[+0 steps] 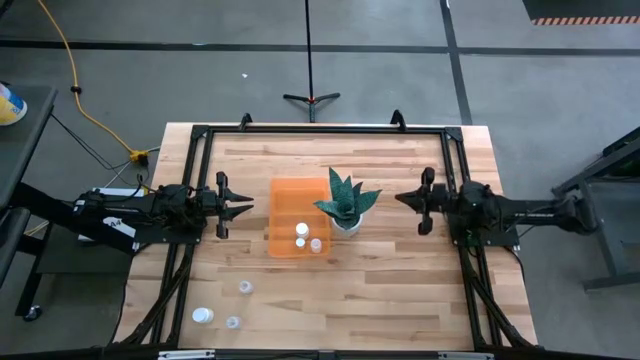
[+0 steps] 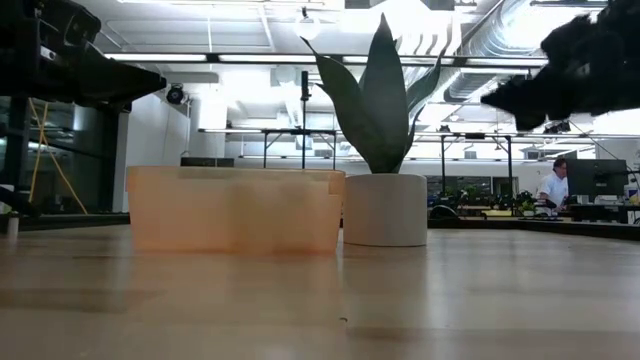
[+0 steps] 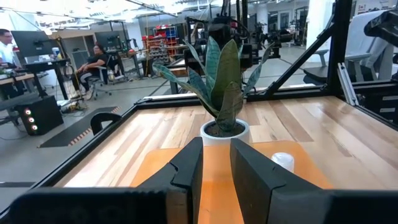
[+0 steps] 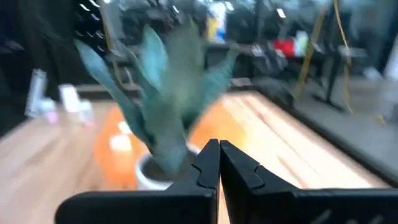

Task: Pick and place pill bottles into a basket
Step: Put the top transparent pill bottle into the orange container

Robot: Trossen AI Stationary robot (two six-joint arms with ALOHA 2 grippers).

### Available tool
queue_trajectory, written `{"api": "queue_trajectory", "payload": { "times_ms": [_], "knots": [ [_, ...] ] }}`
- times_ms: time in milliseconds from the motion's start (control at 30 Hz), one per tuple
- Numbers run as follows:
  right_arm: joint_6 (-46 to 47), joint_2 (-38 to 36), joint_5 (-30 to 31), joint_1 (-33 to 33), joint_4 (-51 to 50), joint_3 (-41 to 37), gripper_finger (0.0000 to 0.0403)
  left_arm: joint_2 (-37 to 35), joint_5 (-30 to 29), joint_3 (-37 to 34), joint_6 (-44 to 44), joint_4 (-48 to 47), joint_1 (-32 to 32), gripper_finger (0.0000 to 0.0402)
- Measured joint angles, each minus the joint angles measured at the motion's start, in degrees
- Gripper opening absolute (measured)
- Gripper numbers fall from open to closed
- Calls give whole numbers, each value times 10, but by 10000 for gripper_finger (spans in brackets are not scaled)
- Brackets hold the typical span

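Left pincer [image 1: 243, 208] hovered slightly open beside orange basket [image 1: 283, 199] holding three pill bottles [image 1: 301, 231], right pincer [image 1: 404, 199] closed, empty, near plant [image 1: 345, 201]

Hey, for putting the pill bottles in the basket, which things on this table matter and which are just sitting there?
Part of the job:
orange basket
three pill bottles inside it
three pill bottles loose on the table

Just there:
potted plant, right beside the basket
floor stand beyond the table

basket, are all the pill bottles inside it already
No: the high view shows three pill bottles in the basket, while three others lie on the table.
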Motion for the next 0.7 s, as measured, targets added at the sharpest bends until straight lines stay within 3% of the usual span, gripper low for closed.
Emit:
{"api": "queue_trajectory", "payload": {
  "times_ms": [100,233,567,700],
  "knots": [
    [5,-22,-2,2,-56,0,3,0,0,0,0,0,0,117],
    [-3,-63,-33,2,-58,0,1,0,0,0,0,0,0,117],
    [-33,-95,18,2,-56,0,3,0,3,0,14,-1,0,119],
    [-40,-95,17,2,-58,0,7,0,1,0,37,0,0,154]
  ]
}}
